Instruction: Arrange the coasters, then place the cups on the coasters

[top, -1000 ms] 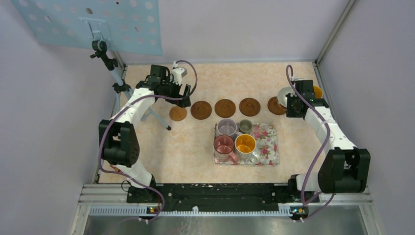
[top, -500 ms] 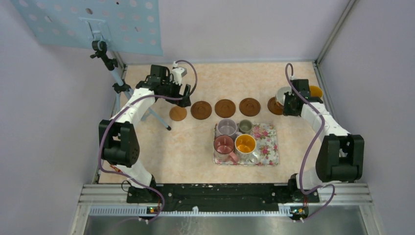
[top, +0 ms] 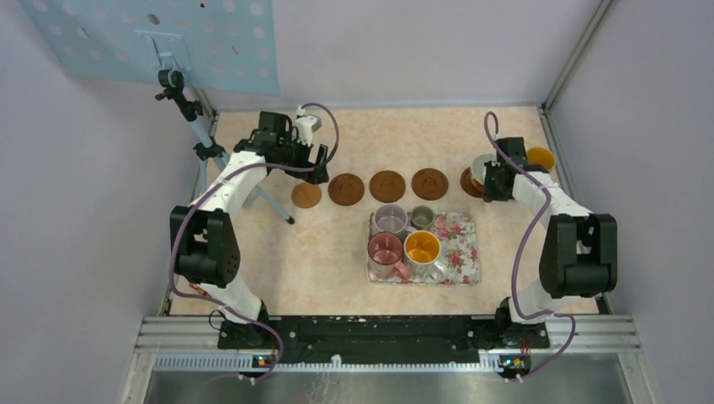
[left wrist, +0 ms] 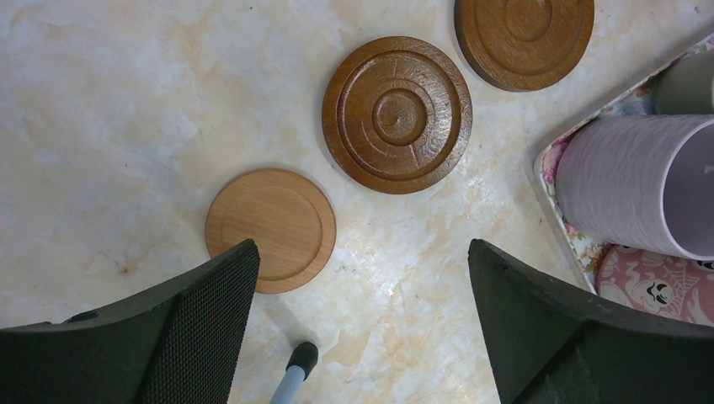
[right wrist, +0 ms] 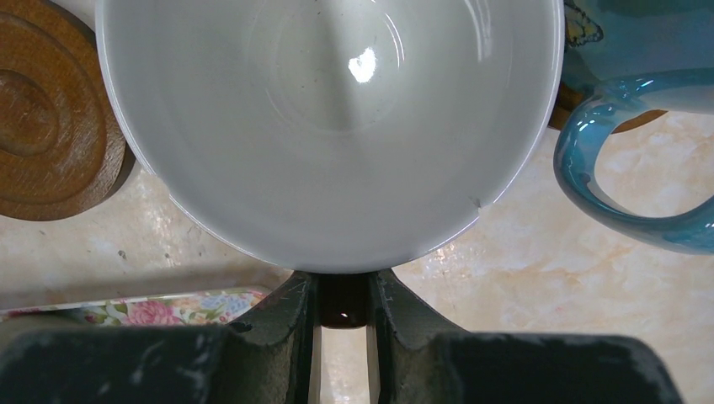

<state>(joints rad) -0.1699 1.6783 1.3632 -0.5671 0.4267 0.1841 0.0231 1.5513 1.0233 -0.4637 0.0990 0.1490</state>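
Note:
Four brown coasters [top: 387, 185] lie in a row beyond the tray; the leftmost one [left wrist: 271, 229] is paler. A fifth coaster [right wrist: 50, 126] shows at the row's right end, partly under the wide white cup [right wrist: 337, 126]. My right gripper [right wrist: 343, 290] is shut on that cup's dark handle. To its right a light blue cup [right wrist: 640, 84] stands on another coaster [right wrist: 572, 114]. My left gripper [left wrist: 362, 252] hangs open over the table beside the pale coaster, holding nothing. Lavender [top: 391, 219], grey-green [top: 422, 216], pink [top: 386, 249] and orange-lined white [top: 422, 247] cups stand on the tray.
The floral tray [top: 463, 252] sits mid-table just in front of the coaster row. A blue stand [top: 198, 126] rises at the back left; one of its legs ends in a black foot [left wrist: 296, 370] right beneath my left gripper. Walls close in on both sides.
My right arm has swung a little to the left with the white cup, bringing it further over the right-end coaster. The left arm has not moved.

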